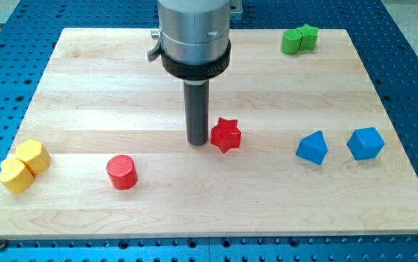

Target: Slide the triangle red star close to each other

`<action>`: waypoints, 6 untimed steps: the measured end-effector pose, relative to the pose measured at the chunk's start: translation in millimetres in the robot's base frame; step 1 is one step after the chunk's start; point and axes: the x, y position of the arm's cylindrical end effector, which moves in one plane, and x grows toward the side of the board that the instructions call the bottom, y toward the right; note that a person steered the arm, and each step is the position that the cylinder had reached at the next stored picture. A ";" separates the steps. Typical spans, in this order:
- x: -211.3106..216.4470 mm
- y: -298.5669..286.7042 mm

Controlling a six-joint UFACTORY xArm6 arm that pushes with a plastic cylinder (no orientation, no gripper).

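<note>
I count eight blocks on the table: two red, two blue, two yellow, two green.

My tip sits near the table's middle, just at the view's left of the red star, touching it or all but touching; I cannot tell which. The rig has no end effector to spread or press together, only the straight dark rod, so nothing is pinched.

The red star lies near the centre of the table. The second red block, a red cylinder, stands toward the bottom edge, left of centre and well apart from the star.

The two blue blocks lie toward the right edge, about level with the star. The blue triangle is the nearer to the star, yet well apart from it. The other blue block, of a faceted shape, sits just beside the triangle on its right, apart from it.

The two yellow blocks touch each other near the bottom-left corner.

The two green blocks touch each other near the top-right corner; the right one looks like a star.
</note>
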 end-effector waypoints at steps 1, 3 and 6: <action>-0.5 44.1; -3.7 67.6; 14.5 90.4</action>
